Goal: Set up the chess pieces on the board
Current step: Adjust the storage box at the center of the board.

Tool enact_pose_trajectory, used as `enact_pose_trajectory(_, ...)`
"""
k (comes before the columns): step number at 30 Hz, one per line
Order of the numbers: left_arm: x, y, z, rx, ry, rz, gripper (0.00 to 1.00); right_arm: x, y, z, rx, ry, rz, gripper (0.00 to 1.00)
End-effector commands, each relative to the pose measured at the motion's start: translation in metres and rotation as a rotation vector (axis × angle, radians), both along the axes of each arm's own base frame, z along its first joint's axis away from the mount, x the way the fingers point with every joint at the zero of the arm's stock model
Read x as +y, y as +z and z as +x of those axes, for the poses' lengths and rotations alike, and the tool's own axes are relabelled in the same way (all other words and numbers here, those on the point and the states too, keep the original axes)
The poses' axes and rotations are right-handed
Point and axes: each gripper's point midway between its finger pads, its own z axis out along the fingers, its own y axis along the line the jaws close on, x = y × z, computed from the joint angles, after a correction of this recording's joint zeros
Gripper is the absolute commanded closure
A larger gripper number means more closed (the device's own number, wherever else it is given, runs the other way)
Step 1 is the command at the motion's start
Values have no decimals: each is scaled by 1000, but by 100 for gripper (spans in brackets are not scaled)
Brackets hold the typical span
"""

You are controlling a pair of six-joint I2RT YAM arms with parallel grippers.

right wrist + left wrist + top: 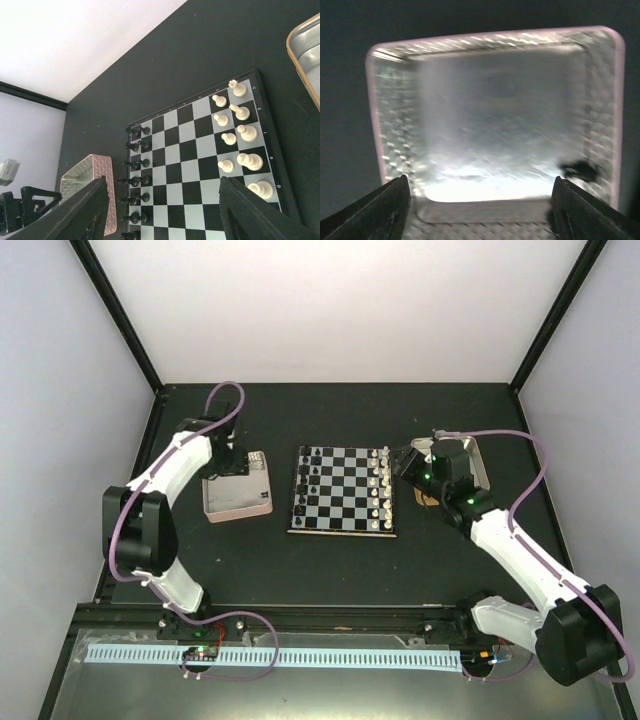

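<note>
Left wrist: released left claw (480,178) above pink tin (495,36) (holding perhaps one dark piece (577,171)).

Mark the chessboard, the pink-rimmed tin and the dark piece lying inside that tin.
chessboard (344,492): top external view, a bare square mid-board.
pink-rimmed tin (495,36): left wrist view, its far rim.
black chess piece (579,171): left wrist view, its blurred body near the tin's right wall.

The left arm (170,472) and right arm (520,545) wear white shells over black joints, trailing looped lilac cables (228,384), with green lights (434,455) and dark wedge fingers (252,215).
</note>
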Motion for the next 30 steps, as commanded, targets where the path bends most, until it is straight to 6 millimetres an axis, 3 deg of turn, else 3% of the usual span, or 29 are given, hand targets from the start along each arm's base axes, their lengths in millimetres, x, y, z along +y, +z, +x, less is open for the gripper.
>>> enact_pose_trajectory(1,31,6,22,-44,-13,86,26,-8,6,8,-25,-33,-42,39)
enact_pose_trajectory(7,36,-14,46,-1,-135,210,32,-16,7,14,-19,-79,-80,39)
enact_pose_trajectory(15,35,-36,70,72,-248,333,19,-38,-8,24,36,-168,-225,39)
enact_pose_trajectory(19,28,-46,87,87,-272,345,17,-49,-18,27,80,-209,-292,39)
enact_pose_trajectory(25,20,-58,96,81,-340,335,14,-55,-36,21,191,-213,-359,39)
enact_pose_trajectory(30,11,-69,103,87,-362,285,20,-59,-43,17,272,-198,-428,40)
